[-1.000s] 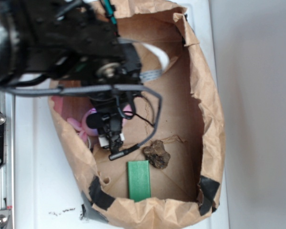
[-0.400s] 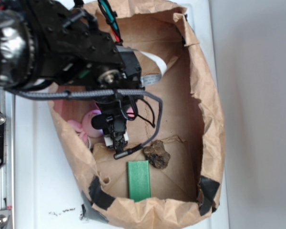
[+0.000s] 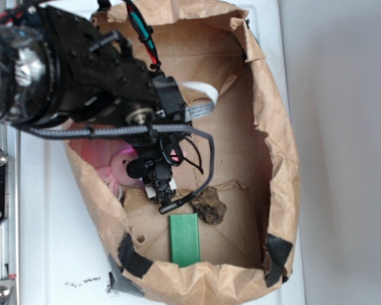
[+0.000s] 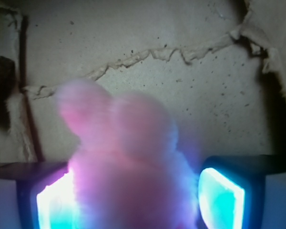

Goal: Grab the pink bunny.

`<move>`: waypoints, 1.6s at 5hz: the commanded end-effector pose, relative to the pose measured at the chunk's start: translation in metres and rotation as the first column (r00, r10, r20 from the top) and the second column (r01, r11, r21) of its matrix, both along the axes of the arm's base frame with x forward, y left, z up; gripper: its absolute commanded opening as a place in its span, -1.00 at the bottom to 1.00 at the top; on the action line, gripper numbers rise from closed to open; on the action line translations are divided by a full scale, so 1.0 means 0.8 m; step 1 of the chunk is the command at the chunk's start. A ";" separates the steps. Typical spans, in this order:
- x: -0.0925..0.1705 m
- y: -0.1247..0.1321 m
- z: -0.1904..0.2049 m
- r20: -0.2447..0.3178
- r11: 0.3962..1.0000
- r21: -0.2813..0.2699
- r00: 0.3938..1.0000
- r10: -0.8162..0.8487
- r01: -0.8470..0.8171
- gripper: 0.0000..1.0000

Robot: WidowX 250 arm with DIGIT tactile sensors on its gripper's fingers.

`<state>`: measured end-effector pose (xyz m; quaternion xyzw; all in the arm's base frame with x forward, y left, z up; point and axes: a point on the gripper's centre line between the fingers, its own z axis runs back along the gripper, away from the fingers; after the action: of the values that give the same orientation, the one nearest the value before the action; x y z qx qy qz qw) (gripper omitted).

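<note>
Wrist view: pink bunny [image 4: 126, 167] sits between the gripper [image 4: 133, 193] pads [image 4: 221, 193], left pad touching, right pad just beside it. Can't tell if it's clamped. Bunny is near the left wall of the paper bag [image 3: 279, 159], mostly hidden under the arm.

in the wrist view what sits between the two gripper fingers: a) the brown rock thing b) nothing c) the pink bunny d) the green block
c, the pink bunny fills the gap between the two lit fingers of the gripper, its fuzzy feet poking up toward the cardboard floor.
</note>
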<state>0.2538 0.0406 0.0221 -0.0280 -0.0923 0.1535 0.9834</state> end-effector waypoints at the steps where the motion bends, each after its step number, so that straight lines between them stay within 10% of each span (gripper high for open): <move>1: 0.003 -0.006 -0.002 0.005 1.000 0.019 1.000 0.011 -0.011 -1.00; 4: -0.006 0.015 0.067 0.056 0.979 0.168 0.990 -0.128 0.117 -1.00; 8: 0.042 -0.023 0.206 0.109 0.989 0.115 0.989 -0.105 0.092 -1.00</move>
<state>0.2802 0.0230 0.1709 0.0126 -0.1275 0.0957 0.9871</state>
